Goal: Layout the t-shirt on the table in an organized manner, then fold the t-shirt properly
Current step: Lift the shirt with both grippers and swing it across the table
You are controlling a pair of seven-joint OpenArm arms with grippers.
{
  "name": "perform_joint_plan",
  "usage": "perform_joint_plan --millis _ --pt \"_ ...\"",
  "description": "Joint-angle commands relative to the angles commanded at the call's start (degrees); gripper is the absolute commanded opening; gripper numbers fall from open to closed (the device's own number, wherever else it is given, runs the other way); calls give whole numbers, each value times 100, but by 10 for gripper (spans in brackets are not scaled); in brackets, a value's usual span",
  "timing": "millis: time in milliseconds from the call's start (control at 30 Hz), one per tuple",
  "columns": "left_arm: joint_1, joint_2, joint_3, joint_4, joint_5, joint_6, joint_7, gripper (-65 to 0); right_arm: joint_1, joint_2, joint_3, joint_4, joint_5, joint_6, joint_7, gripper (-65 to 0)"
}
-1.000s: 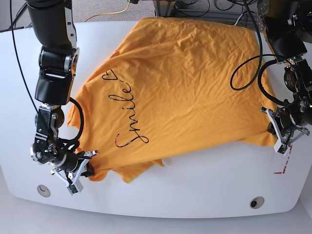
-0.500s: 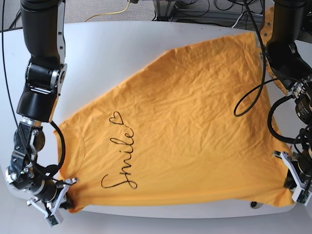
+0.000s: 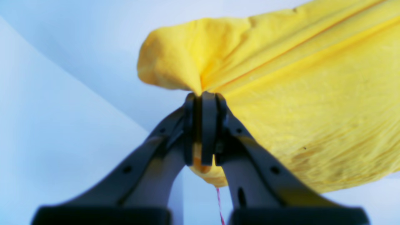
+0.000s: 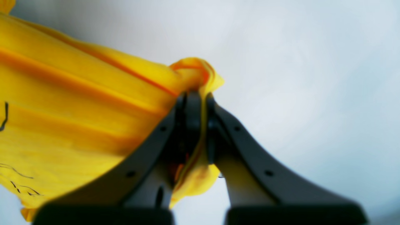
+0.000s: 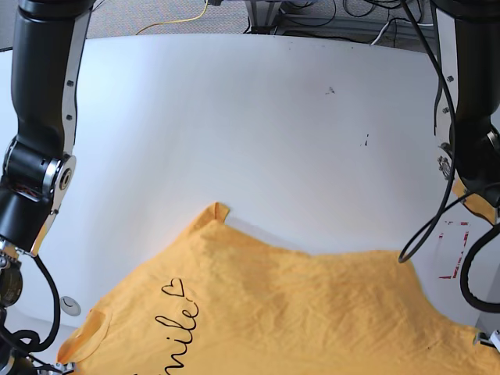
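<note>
The orange-yellow t-shirt (image 5: 297, 312) lies stretched over the near part of the white table (image 5: 273, 141), its black script (image 5: 176, 312) facing up and cut off by the bottom edge of the base view. In the left wrist view my left gripper (image 3: 203, 95) is shut on a bunched edge of the t-shirt (image 3: 297, 93), which fans out taut to the right. In the right wrist view my right gripper (image 4: 200, 95) pinches a twisted corner of the t-shirt (image 4: 78, 103), which spreads to the left. The base view cuts off the left gripper at its bottom edge and the right one at its right edge.
Two black arms stand at the table's sides, one on the left (image 5: 39, 117) and one on the right (image 5: 473, 101). A red-marked rectangle (image 5: 453, 250) sits near the right edge and a grommet hole (image 5: 70, 303) near the left. Cables (image 5: 180, 19) lie beyond the far edge.
Both arms have pulled the t-shirt toward the near edge, still gripping it. The far half of the table is now bare and the grippers are mostly out of the base view.
</note>
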Motion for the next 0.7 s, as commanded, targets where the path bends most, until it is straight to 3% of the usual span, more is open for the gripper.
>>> perform_joint_plan --millis 267,700 --pt "79 0 0 -343 -9 0 0 -650 -360 44 35 211 -9 0 -563 -650" --pt "2470 -9 -132 -255 -26 0 0 -650 -3112 -9 53 3077 0 0 -1187 -648"
